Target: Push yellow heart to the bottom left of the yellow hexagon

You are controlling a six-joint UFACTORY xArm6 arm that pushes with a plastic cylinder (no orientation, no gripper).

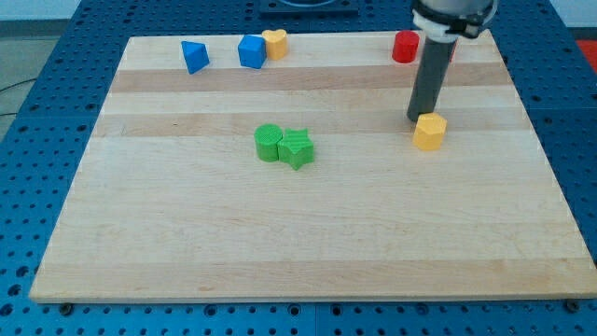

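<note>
Nearest of the blocks, a green cylinder (268, 142) and a green star (298, 148) sit touching near the middle of the wooden board (280, 243). The yellow hexagon (429, 132) stands well to their right, upright and intact. My tip (418, 118) rests just beyond its far left edge, touching or nearly so; the dark rod (430, 79) rises straight from there to the arm housing at the far edge of view. There is no claw on this arm, only the rod end. The yellow heart (274, 43) lies at the far edge, left of centre, against a blue cube (251, 51); a second blue block (194, 56) sits farther left. A red cylinder (405, 46) stands far right, beside the rod. The board lies on a blue perforated table (37, 131).
</note>
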